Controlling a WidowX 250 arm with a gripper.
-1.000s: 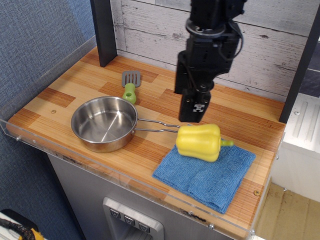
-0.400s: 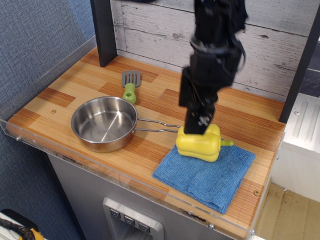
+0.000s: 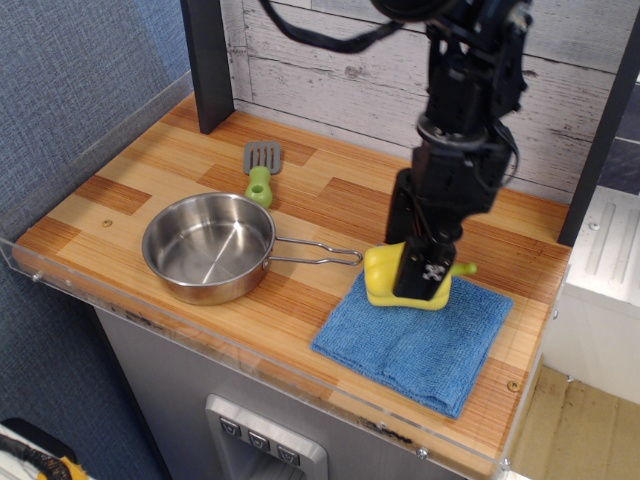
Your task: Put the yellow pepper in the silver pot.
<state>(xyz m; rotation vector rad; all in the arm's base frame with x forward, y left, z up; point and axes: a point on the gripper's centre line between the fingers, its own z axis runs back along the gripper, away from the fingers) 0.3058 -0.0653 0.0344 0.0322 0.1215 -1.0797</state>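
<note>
The yellow pepper (image 3: 379, 272) lies on its side on the far edge of a blue cloth (image 3: 410, 342), its stem pointing right. My gripper (image 3: 421, 282) is down over the pepper's middle. One black finger (image 3: 426, 272) covers its near side and the other is hidden behind it, so I cannot tell how tightly the jaws close. The silver pot (image 3: 208, 250) stands empty at the left on the wooden counter. Its wire handle (image 3: 318, 251) points right and ends just short of the pepper.
A grey spatula with a green handle (image 3: 260, 176) lies behind the pot. A black post (image 3: 208, 62) stands at the back left. A clear plastic lip (image 3: 250, 352) runs along the counter's front edge. A white plank wall is behind.
My gripper moved right and came down from above the counter onto the pepper. The pepper and the cloth shifted slightly to the right.
</note>
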